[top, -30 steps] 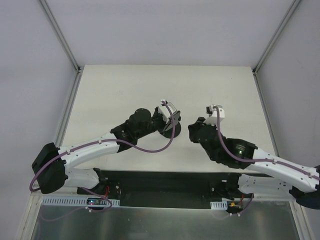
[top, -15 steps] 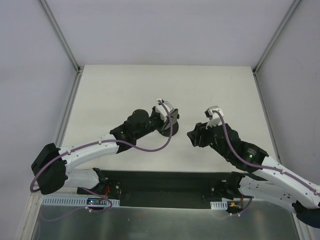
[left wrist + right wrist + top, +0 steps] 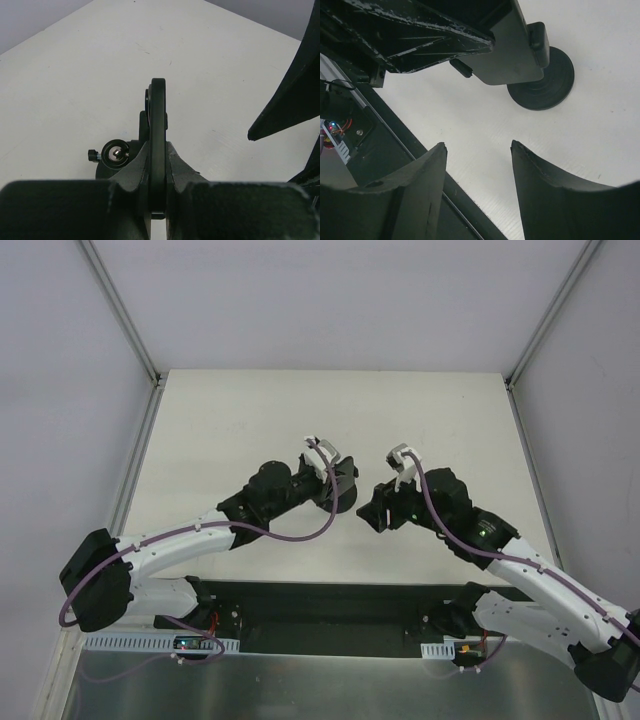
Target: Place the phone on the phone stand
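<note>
Black on black: the left gripper (image 3: 158,150) is clamped on a thin slab seen edge-on, which I take to be the phone (image 3: 158,110). It is pinched by its flat faces, probably so that it hangs upright and its lower edge can go down first. That rounded far end sits at twelve o'clock from the fingertips, high over the table (image 3: 75,75). The stand (image 3: 116,153) is just beside it, with its small hinge knob at about eight o'clock from the phone's tip. A second thin plate shows just behind the phone, likely the stand's back rest. Whether the phone already rests in the stand cannot be told from here.

From the right wrist, the stand's round foot lies flat on the table at one o'clock. The dark block above it looks like the phone's broad face.

The right gripper (image 3: 478,150) is about half open with only bare table between its two fingers. In the overhead view it hovers at about three o'clock from the stand, near but apart. My guess is that it waits there to steady the stand or nudge the phone if needed.

No brand, label or writing can be read anywhere. The only marks are a green light (image 3: 483,528) on the right arm and small lit parts on a circuit board (image 3: 337,131).
</note>
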Available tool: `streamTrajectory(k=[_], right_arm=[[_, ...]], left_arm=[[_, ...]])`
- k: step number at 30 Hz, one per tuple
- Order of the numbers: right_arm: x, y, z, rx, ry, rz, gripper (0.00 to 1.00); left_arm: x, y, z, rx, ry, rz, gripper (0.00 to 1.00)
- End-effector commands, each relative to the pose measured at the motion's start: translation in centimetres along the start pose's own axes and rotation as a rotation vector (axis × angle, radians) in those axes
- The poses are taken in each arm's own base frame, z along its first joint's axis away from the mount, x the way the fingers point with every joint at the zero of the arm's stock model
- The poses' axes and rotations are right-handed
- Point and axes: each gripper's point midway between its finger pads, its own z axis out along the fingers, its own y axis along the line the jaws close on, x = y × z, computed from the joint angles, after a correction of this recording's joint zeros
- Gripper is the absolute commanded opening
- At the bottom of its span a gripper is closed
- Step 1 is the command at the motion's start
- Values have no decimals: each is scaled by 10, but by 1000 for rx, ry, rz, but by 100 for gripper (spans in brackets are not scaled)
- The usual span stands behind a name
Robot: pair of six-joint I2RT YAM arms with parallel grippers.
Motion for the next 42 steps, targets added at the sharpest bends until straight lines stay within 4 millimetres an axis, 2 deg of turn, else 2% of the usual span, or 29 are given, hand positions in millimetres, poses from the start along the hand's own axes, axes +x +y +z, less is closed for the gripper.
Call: streamTrajectory(k=[1,2,3,5,6,8,10,13,18,19,20,22,23,24,25,30,34,42], right_arm=[[-31,18,-4,-89,-97,-36,57],[-31,15,-4,-82,-96,-36,57],[-29,15,-4,-79,-95,-38,61],[-26,11,-4,-67,-84,-40,65],[-25,11,-4,-65,-82,-47,69],[-24,7,-5,-44,-72,-53,73],[-25,6,-7,-38,-66,-62,75],[-32,7,-11,-39,-72,-71,81],[-43,-2,-14,22,-67,-83,96],[-47,-4,-14,35,-70,-79,99],[-48,-6,-9,48,-55,-76,97],[-61,-4,-8,48,-61,-82,97],[-60,-5,-1,53,-40,-88,97],[-71,-3,-2,55,-54,-103,97],[-74,-4,0,62,-49,-111,96],[-88,-7,21,89,-10,-124,97],[-91,-13,35,125,-8,-100,97],[-92,-13,52,119,-26,-98,97]], left_arm=[[-33,-10,-1,53,-88,-63,0],[-31,-10,-1,52,-71,-63,0],[-39,-9,0,54,-72,-61,0],[-30,-11,-1,67,5,-62,0],[-43,-12,0,77,-6,-56,16],[-36,-17,-2,114,58,-56,33],[-41,-19,-4,125,46,-56,45],[-51,-20,-12,131,18,-68,55],[-69,-14,-24,93,-17,-69,61],[-78,-12,-30,82,-42,-67,64],[-84,-8,-34,63,-56,-68,76],[-96,7,-45,-19,-79,-69,80],[-100,11,-49,-40,-87,-69,81],[-106,22,-55,-98,-105,-67,82],[-115,36,-66,-179,-134,-69,83],[-129,66,-100,-360,-222,-74,86],[-135,69,-111,-378,-274,-79,87],[-127,65,-102,-355,-249,-88,87]])
